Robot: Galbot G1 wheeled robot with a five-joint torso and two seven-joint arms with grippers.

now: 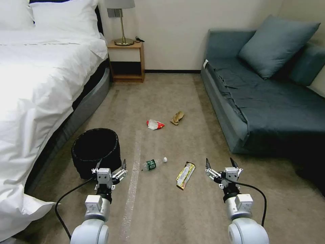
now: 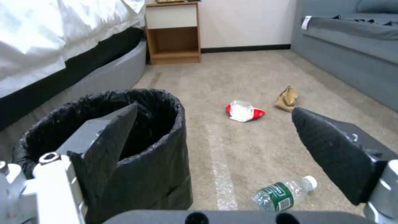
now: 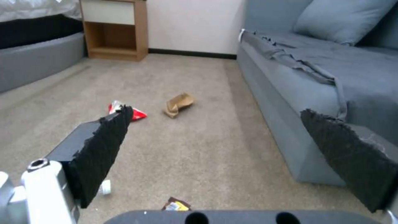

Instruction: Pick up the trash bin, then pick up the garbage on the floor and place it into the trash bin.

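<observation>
Bin (image 1: 96, 151) upright on the carpet beside the bed (image 1: 40, 84), mouth up, black liner folded over the rim, so ready to take litter once lifted. Left gripper (image 1: 112, 167) just in front of the bin, at rim height, fingers (image 2: 105, 137) spread wide, one already over the bin's mouth in the left wrist view; probably placed so for a grasp on the rim, not yet touching. Right gripper (image 1: 220, 165) well away from the bin on its far right, fingers (image 3: 101, 146) also wide and holding nothing, waiting for the litter. Bottle (image 1: 154, 164) just right of the bin, near the pale strip in the carpet; gold wrapper (image 1: 185, 175) further right of the bin; red-white packet (image 1: 154, 124) and tan wad (image 1: 177, 117) beyond the bin, toward the wall. All four still on the floor, nothing in the bin.
</observation>
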